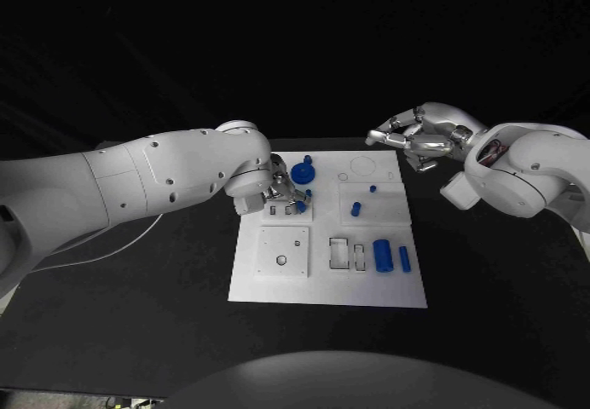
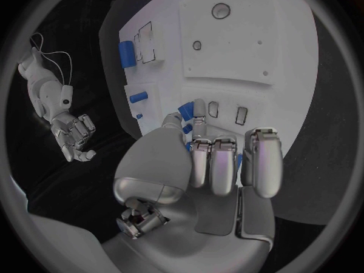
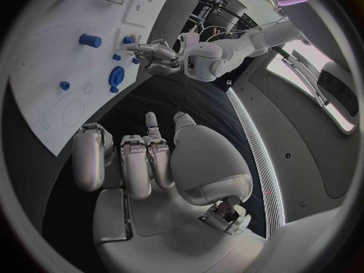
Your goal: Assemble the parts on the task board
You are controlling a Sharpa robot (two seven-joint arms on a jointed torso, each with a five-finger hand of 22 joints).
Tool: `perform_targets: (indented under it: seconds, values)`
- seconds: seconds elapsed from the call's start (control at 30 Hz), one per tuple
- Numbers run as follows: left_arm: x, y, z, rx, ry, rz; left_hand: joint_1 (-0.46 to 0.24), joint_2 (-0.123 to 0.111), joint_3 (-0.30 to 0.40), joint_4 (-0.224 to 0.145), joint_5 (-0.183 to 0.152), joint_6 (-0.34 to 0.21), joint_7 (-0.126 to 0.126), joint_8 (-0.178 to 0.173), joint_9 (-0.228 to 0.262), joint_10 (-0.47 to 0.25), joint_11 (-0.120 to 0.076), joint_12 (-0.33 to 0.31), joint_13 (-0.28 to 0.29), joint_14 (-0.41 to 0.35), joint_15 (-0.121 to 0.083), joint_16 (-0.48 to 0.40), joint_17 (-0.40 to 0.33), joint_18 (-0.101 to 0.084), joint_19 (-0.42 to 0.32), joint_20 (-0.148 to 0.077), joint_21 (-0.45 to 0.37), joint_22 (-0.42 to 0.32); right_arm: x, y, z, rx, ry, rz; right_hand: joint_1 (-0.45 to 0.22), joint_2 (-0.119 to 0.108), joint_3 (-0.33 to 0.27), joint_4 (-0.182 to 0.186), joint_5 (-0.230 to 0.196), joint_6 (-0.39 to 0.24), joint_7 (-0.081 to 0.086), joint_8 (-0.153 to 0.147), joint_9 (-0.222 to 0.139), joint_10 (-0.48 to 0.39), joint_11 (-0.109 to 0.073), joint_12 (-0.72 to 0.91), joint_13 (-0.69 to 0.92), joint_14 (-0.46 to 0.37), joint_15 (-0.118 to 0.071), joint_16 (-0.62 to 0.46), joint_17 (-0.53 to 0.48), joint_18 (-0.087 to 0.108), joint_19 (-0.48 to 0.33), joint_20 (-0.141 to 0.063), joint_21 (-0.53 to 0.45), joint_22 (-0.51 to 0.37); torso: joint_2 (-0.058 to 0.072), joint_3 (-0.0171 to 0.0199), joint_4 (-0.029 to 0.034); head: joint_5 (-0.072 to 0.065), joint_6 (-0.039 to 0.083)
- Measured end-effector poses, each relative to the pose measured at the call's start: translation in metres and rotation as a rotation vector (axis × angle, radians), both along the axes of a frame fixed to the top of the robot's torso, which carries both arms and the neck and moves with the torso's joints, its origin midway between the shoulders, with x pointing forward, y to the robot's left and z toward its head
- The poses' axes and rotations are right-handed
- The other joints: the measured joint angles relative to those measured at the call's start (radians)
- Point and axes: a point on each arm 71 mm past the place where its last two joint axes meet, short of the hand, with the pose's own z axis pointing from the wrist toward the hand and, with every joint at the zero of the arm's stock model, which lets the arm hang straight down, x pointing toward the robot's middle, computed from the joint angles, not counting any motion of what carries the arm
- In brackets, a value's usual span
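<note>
My left hand [image 1: 280, 194] sits low over the left part of the task board [image 1: 330, 290], left of centre in the head view, with its fingers curled down around a small blue peg [image 1: 301, 205]. In the left wrist view that small blue peg [image 2: 184, 110] shows between my thumb and fingertips [image 2: 199, 126], so I judge I am pinching it, though how firm the hold is I cannot tell. Just above this hand in the head view lies the blue gear [image 1: 303, 175], flat on the board and just beside my fingers. My right hand [image 1: 418, 136] hangs above the board's upper right corner, at the upper right of the frame, with its fingers curled in and nothing in them that I can see; it is well apart from the peg. Toward the lower right of the board lie two blue cylinders [image 1: 383, 252], side by side, their long axes running up and down the picture, next to two narrow rectangular slots [image 1: 338, 253]. Another short blue peg [image 1: 355, 207] stands near the middle of the board. What the coming move turns on, as I read it, is that the peg in my left hand points almost straight down at the board, so its long axis is already close to the line of a hole beneath it; the left hand is clearly the nearer one and should do the seating, while the right waits off the far corner above the black surface [image 1: 147, 324].
</note>
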Motion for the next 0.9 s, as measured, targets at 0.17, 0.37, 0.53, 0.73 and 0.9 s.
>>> perform_targets:
  seconds: [0.17, 0.37, 0.53, 0.73, 0.9]
  values:
    - [0.0, 0.0003, -0.0009, -0.002, 0.003, 0.003, 0.007, -0.006, 0.006, -0.001, 0.007, 0.0, 0.0, 0.0, 0.009, 0.002, -0.002, -0.002, 0.0, 0.0, 0.0, 0.0, 0.0, 0.0, 0.0, 0.0, 0.0, 0.0, 0.0, -0.0002, -0.0002, 0.0, 0.0, 0.0, 0.0, 0.0, 0.0, 0.0, 0.0, 0.0, 0.0, 0.0, 0.0, 0.0, 0.0, 0.0, 0.0, 0.0, 0.0, 0.0, 0.0, 0.0, 0.0, 0.0, 0.0, 0.0, 0.0, 0.0001, 0.0004, 0.002, 0.0]
    - [-0.0005, -0.0003, -0.0019, -0.004, 0.007, 0.003, 0.023, -0.022, 0.03, -0.007, 0.022, 0.0, 0.0, 0.007, 0.035, -0.002, -0.009, -0.006, 0.0, 0.004, -0.004, 0.0, 0.0, 0.0, -0.002, -0.005, 0.0, 0.0, 0.0002, -0.0002, -0.0006, 0.0, 0.001, -0.001, 0.0, 0.0, 0.0, 0.0, 0.0, 0.004, 0.004, 0.0, 0.001, 0.0, 0.0, 0.001, 0.0, 0.0, 0.0, 0.0, 0.0, 0.0, 0.0, 0.0, -0.002, 0.0, -0.001, -0.0001, 0.0008, 0.004, 0.0]
    - [-0.0009, -0.0007, -0.0026, -0.006, 0.008, 0.005, 0.035, -0.034, 0.055, -0.007, 0.035, -0.007, -0.007, 0.028, 0.071, -0.002, -0.009, -0.006, 0.0, 0.001, -0.008, 0.0, 0.001, 0.0, 0.0, -0.007, 0.0, 0.0, 0.0003, -0.0006, -0.0008, -0.001, 0.001, -0.002, 0.0, 0.0, 0.0, 0.0, 0.0, 0.004, 0.004, 0.0, 0.001, 0.0, 0.0, 0.001, 0.0, 0.0, 0.0, 0.0, 0.0, 0.0, -0.004, 0.004, -0.004, 0.0, -0.001, -0.0001, 0.0009, 0.006, 0.0]
    - [-0.0009, -0.0009, -0.0026, -0.009, 0.008, 0.007, 0.049, -0.048, 0.087, -0.01, 0.046, -0.013, -0.013, 0.045, 0.107, -0.002, -0.016, -0.006, 0.0, 0.004, -0.012, 0.0, 0.001, 0.0, 0.0, -0.014, -0.005, 0.0, 0.0006, -0.0009, -0.001, -0.001, 0.001, -0.003, 0.004, 0.004, 0.0, 0.0, 0.0, 0.004, 0.004, 0.0, 0.001, -0.002, 0.002, 0.003, 0.002, 0.0, 0.0, 0.0, 0.0, 0.0, -0.007, 0.0, -0.008, 0.0, -0.001, -0.0001, 0.001, 0.007, 0.0]
    - [-0.001, -0.001, -0.0023, -0.012, 0.006, 0.01, 0.058, -0.057, 0.112, -0.012, 0.046, -0.02, -0.016, 0.054, 0.131, -0.002, -0.016, -0.006, 0.0, 0.004, -0.012, 0.0, 0.001, 0.0, 0.0, -0.014, -0.005, 0.0, 0.0007, -0.0012, -0.0011, -0.001, 0.001, -0.004, 0.005, 0.005, 0.0, 0.0, 0.0, 0.004, 0.004, 0.0, 0.002, -0.002, 0.002, -0.001, 0.002, 0.0, 0.0, 0.0, 0.0, 0.0, -0.007, 0.0, -0.009, 0.0, -0.001, -0.0002, 0.001, 0.008, 0.0]
